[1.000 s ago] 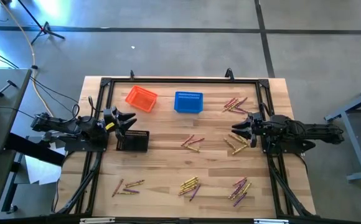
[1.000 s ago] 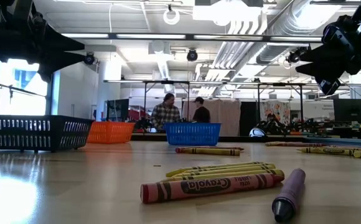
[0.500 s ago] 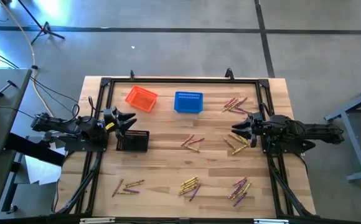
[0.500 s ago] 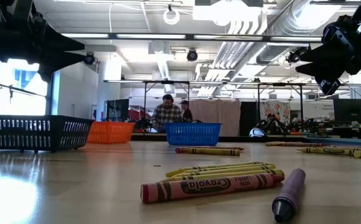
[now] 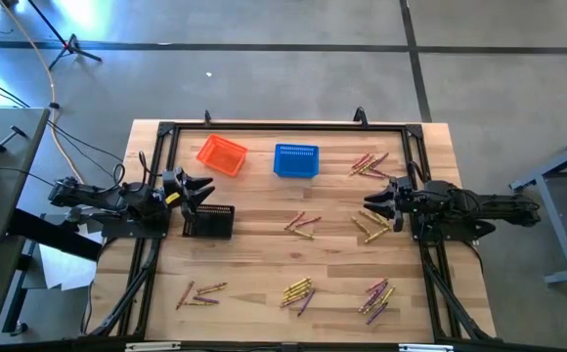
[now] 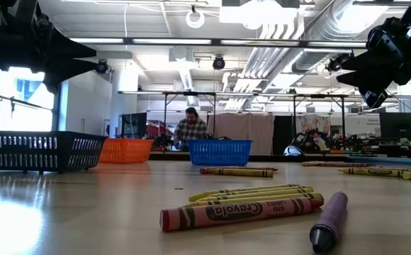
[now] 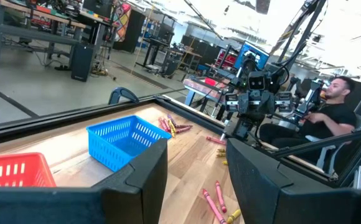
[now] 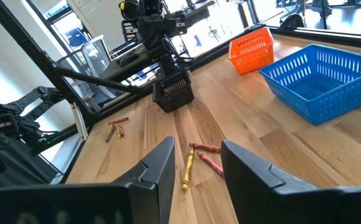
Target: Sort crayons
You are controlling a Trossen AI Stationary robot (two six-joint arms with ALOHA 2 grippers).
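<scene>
Meanwhile, lay scattered in clusters across the tabletop (image 5: pixel 264 244): crayons (image 5: pixel 298 291). Hovered with jaws spread, holding nothing: left gripper (image 5: pixel 201 185) beside the black basket (image 5: pixel 208 221), right gripper (image 5: pixel 373 202) over yellow crayons.

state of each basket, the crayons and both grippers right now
orange basket: upright, empty
blue basket: upright, empty
black basket: upright, contents not visible
crayons: loose on table in scattered clusters, unsorted
left gripper: fingers open, holding nothing
right gripper: fingers open, holding nothing

crayons (image 5: pixel 298 291) too small for colour count, black basket (image 6: pixel 28 151) cut by frame edge
</scene>
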